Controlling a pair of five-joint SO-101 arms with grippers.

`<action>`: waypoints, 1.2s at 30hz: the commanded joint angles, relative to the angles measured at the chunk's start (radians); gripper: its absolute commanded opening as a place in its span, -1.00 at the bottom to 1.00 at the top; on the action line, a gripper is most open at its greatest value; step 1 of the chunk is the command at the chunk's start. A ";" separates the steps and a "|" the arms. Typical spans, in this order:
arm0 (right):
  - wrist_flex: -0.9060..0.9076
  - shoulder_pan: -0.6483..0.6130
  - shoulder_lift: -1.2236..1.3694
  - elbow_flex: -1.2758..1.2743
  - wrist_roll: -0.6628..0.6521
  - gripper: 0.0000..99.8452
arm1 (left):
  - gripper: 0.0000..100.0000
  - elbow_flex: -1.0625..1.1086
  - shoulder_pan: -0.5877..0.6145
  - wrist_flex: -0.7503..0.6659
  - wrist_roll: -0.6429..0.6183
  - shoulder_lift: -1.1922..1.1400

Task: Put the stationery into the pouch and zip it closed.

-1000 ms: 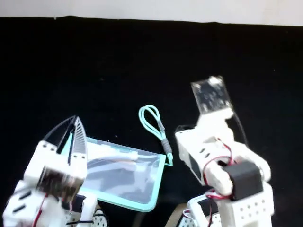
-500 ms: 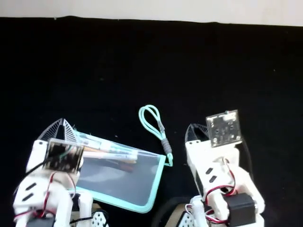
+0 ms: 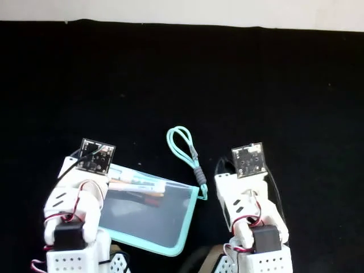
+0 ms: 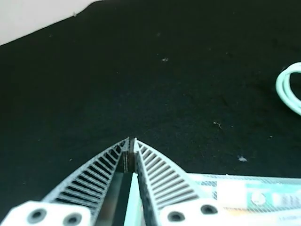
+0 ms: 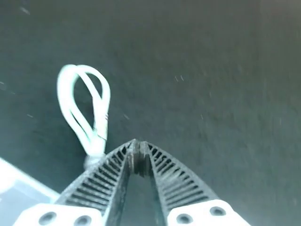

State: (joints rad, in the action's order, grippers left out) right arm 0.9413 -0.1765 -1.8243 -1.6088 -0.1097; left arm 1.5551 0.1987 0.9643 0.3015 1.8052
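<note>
Clear plastic with a mint-green border forms the pouch. It lies flat on the table near the front edge, between the two arms. We see the stationery inside it, a few pens side by side along the pouch's far long edge. We cannot tell whether the zip along that edge is closed. From the pouch's far right corner a mint-green cord runs away from the arms. The cord has a grey wrapped section next to the corner and ends in a loop lying flat on the cloth.

The left arm stands over the left end of the pouch. In its wrist view the left gripper has both ribbed fingers drawn together, tips touching. The tips sit over bare black cloth just past the pouch's edge, and that edge and the pens show beside one finger.

The right arm stands just to the right of the pouch, apart from it. The right gripper also has its fingers pressed together at the tips. The tips lie close to the grey wrapped section of the cord; we cannot tell whether they touch it.

Black cloth covers the table, and a pale wall runs along its far edge.
</note>
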 commanded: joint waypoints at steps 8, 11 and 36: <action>-0.024 0.208 -0.010 -0.143 -0.012 -0.97 | -0.98 0.114 0.091 -0.103 0.005 0.005; -0.012 0.209 -0.008 -0.193 -0.012 -0.97 | -0.98 0.116 0.171 -0.101 0.003 0.005; 0.303 0.426 -0.008 -0.199 -0.014 -0.97 | -0.98 0.140 0.237 0.379 -0.272 0.004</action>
State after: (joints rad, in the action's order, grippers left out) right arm 1.2390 0.2286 -1.8243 -1.6747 -0.1097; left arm 1.6824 0.4273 1.3096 0.0407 1.8128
